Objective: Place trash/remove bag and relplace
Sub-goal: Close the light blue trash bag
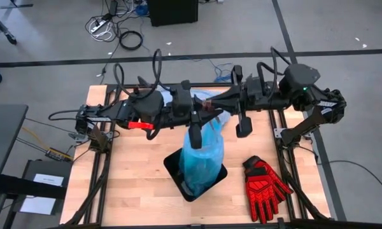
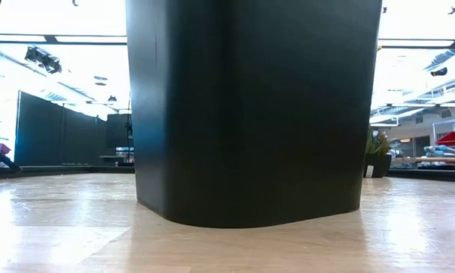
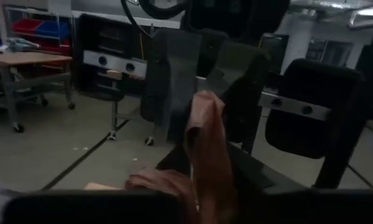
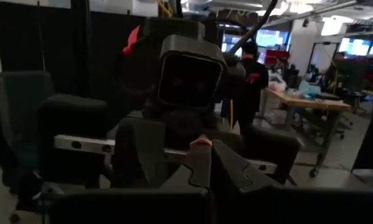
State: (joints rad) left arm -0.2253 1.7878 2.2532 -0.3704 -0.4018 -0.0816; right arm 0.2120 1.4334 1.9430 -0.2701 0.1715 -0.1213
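Observation:
The cyan-blue bag [image 1: 202, 156] stands up out of the black bin [image 1: 176, 166], which sits near the table's middle. The bag's top is gathered into a narrow neck under both grippers. My left gripper [image 1: 195, 121] comes from the left and my right gripper [image 1: 211, 115] from the right. They meet above the bin. In the low view the bin [image 2: 250, 114] fills the middle. A tan crumpled wad is in view between the grippers. My left gripper holds the tan wad above the bag. The bag hangs below with its lower part inside the bin. My right gripper [image 4: 202, 167] is shut with its fingertips at the tan wad, coming level from the table's right. The bag reaches up toward it.
A pair of red and black gloves [image 1: 265, 181] lies on the table right of the bin. A small green plant [image 2: 378, 150] stands at the far right in the low view. Bare wood lies left of and in front of the bin. A person [image 4: 248, 74] stands in the room behind.

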